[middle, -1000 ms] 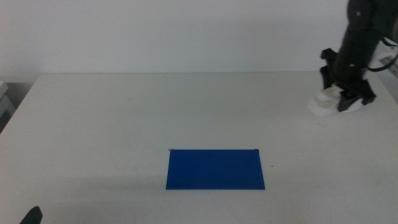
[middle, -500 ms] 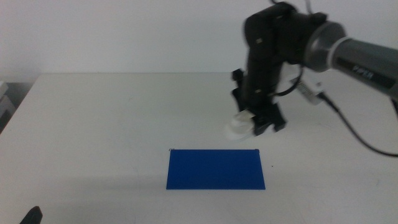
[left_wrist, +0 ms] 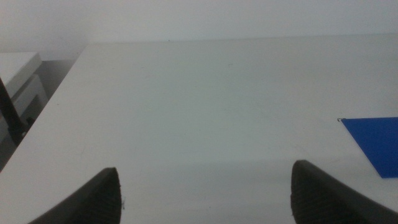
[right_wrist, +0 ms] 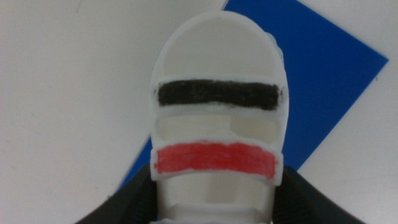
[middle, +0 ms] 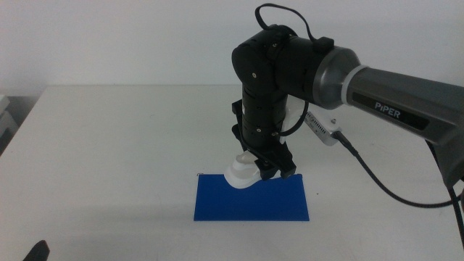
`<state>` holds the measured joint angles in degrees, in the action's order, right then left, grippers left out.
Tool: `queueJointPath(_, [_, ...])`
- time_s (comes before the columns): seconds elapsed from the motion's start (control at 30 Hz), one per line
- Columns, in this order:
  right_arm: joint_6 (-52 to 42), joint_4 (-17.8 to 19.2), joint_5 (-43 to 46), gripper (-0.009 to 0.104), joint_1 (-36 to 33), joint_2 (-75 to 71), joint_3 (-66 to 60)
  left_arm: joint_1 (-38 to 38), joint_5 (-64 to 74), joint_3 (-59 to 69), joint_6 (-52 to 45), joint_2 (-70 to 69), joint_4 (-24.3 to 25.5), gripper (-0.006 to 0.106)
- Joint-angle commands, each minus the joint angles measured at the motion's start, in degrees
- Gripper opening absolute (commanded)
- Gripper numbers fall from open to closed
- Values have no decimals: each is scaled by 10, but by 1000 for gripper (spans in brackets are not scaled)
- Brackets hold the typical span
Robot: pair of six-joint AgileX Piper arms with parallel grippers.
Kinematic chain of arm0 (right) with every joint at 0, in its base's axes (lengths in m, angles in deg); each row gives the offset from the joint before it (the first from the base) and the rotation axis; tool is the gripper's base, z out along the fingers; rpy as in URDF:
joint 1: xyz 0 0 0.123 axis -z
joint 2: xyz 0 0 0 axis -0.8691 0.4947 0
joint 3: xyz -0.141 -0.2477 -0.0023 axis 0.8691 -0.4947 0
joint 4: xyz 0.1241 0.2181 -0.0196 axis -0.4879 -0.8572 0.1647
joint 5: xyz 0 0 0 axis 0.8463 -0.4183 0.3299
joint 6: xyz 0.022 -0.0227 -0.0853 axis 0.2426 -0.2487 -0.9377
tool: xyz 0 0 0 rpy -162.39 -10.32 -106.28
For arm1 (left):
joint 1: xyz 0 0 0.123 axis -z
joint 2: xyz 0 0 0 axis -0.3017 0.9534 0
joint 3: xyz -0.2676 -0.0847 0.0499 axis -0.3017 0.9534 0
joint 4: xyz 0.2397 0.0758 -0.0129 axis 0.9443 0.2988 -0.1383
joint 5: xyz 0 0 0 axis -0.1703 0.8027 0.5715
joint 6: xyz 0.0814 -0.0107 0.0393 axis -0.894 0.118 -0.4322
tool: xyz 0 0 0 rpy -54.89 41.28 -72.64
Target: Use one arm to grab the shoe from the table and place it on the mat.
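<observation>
right end effector [middle: 270, 168] carried shoe [middle: 243, 174] over mat [middle: 251, 201].

Overhead and wrist views, shared mat [middle: 251, 198]

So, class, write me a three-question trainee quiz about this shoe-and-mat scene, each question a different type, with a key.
1. True or false: the right gripper holds the shoe over the blue mat's far edge.
2. Which straps show in the right wrist view? A) black and red B) green and yellow C) none
3. Fill in: the left gripper waits with its jaws ____ above the table.

Key: 1 true; 2 A; 3 open.
</observation>
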<state>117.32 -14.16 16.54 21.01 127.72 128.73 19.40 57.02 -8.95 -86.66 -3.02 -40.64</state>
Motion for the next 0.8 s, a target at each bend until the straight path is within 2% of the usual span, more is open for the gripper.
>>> queueJointPath(0.0, [-42, 9, -38, 1, 0, -34, 12, 3, -46, 4, 3, -8, -4, 94])
queueJointPath(0.13, [-151, -5, -37, 1, 0, -34, 12, 3, -46, 4, 3, -8, -4, 94])
queueJointPath(0.33, [-307, 0, -37, 1, 0, -34, 12, 3, -46, 4, 3, -8, -4, 94])
queueJointPath(0.43, [-415, 8, -37, 1, 0, -34, 12, 3, -46, 4, 3, -8, -4, 94])
queueJointPath(0.77, [-887, 31, -37, 1, 0, -34, 12, 3, -46, 4, 3, -8, -4, 94])
